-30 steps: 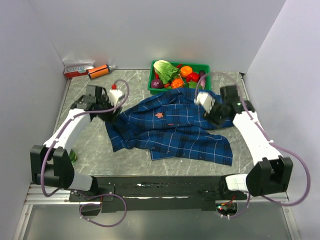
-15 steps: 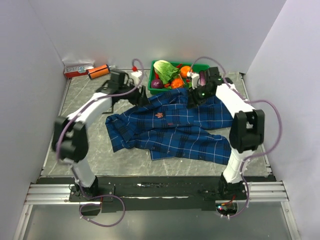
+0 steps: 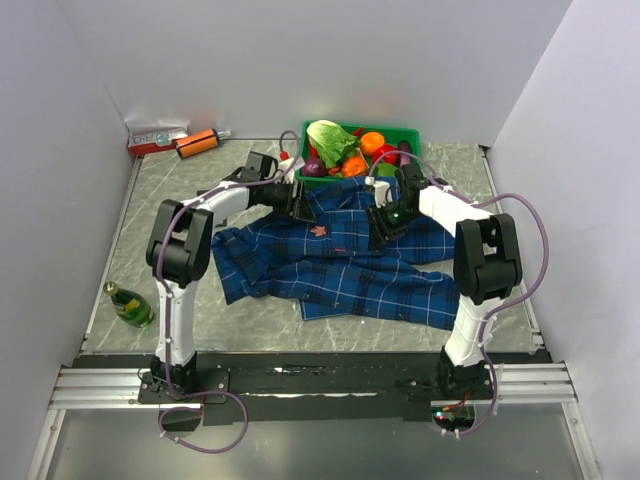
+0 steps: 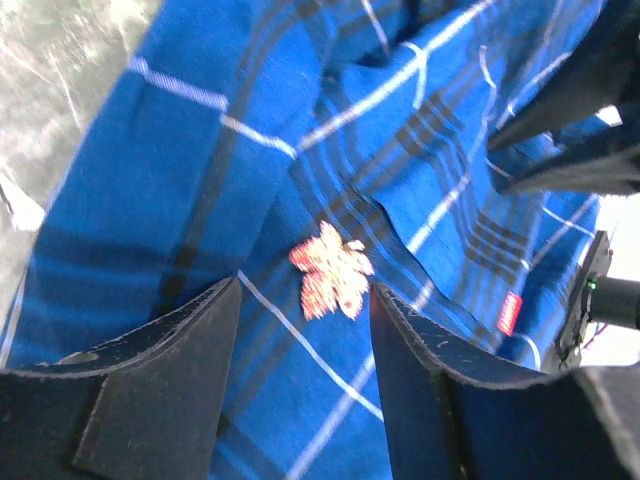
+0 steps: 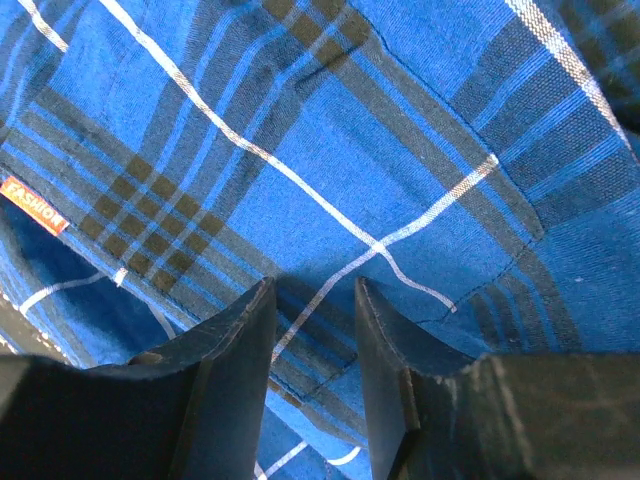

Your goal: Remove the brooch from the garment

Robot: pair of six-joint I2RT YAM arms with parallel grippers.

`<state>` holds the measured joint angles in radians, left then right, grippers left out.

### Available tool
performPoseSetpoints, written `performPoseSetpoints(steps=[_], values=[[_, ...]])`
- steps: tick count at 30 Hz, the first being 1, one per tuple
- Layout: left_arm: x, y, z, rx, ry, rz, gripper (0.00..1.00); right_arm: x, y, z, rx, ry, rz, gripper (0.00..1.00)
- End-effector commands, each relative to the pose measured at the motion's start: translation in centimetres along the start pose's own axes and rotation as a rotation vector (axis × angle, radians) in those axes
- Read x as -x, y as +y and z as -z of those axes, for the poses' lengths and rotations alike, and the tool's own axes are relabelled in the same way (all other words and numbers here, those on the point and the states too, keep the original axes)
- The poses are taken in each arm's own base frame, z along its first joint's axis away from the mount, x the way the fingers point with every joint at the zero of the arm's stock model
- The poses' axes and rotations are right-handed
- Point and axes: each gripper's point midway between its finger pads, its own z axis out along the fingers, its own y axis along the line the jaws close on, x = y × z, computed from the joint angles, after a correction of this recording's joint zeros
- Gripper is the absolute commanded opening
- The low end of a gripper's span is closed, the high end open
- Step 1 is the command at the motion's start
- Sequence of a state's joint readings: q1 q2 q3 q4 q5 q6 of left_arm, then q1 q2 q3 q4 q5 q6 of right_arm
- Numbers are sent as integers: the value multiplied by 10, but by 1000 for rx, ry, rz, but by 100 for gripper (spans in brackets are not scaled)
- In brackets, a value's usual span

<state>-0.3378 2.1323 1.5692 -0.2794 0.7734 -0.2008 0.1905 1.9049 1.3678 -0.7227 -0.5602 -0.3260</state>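
Observation:
The garment (image 3: 340, 255), a navy plaid shirt, lies spread on the table. The brooch (image 3: 318, 231), a tiny gold-pink leaf, is pinned near its upper middle. In the left wrist view the brooch (image 4: 330, 278) sits on the fabric (image 4: 200, 170) just beyond my open left gripper (image 4: 305, 292), between the fingertips (image 4: 225, 300). In the top view my left gripper (image 3: 300, 208) is just up-left of the brooch. My right gripper (image 3: 383, 225) is open and low over the shirt to the brooch's right. The right wrist view shows my right gripper (image 5: 312, 290) with only flat plaid cloth (image 5: 330, 150) between its fingers.
A small red tag (image 4: 509, 313) is sewn right of the brooch; it also shows in the right wrist view (image 5: 32, 205). A green basket (image 3: 412, 134) of vegetables stands behind the shirt. A red-white box (image 3: 157, 138) and orange tube (image 3: 198, 143) lie back left. A green bottle (image 3: 130, 304) lies at left.
Both arms moved inward and down over the shirt. The left gripper now stands by the brooch, the right one just to its right. The bottle now shows.

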Motion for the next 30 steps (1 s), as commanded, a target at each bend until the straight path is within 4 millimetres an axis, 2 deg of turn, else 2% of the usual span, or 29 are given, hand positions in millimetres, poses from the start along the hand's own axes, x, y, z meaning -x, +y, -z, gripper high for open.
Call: performPoseSetpoints(steps=[1, 8, 12, 15, 18, 23, 25, 26, 27, 28, 30], values=[[16, -3, -12, -45, -23, 19, 61, 14, -1, 5, -24, -40, 16, 45], [-7, -7, -21, -81, 39, 34, 52, 15, -2, 0, -3, -24, 6, 47], [-19, -21, -27, -137, 78, 28, 45, 16, -4, -2, 2, -21, 1, 47], [-21, -29, -31, -148, 83, 19, 44, 15, -4, -5, 2, -13, 2, 47], [-22, -27, -35, -124, 89, 21, 44, 15, -5, -5, 5, -10, 0, 47], [-22, -24, -35, -101, 88, 14, 27, 14, -5, -5, 1, -12, 0, 48], [-23, -20, -35, -77, 92, 9, 28, 14, -6, -5, -1, -15, 1, 48], [-23, -9, -36, -13, 87, 14, 38, 13, -5, -5, -1, -13, -1, 48], [-24, -5, -37, 8, 90, 13, 42, 13, -5, -5, -1, -15, 0, 49], [-26, -4, -37, 15, 107, 18, 41, 13, -5, -6, 1, -14, 0, 49], [-27, -2, -37, 23, 116, 7, 34, 12, -5, -5, 1, -15, -5, 49]])
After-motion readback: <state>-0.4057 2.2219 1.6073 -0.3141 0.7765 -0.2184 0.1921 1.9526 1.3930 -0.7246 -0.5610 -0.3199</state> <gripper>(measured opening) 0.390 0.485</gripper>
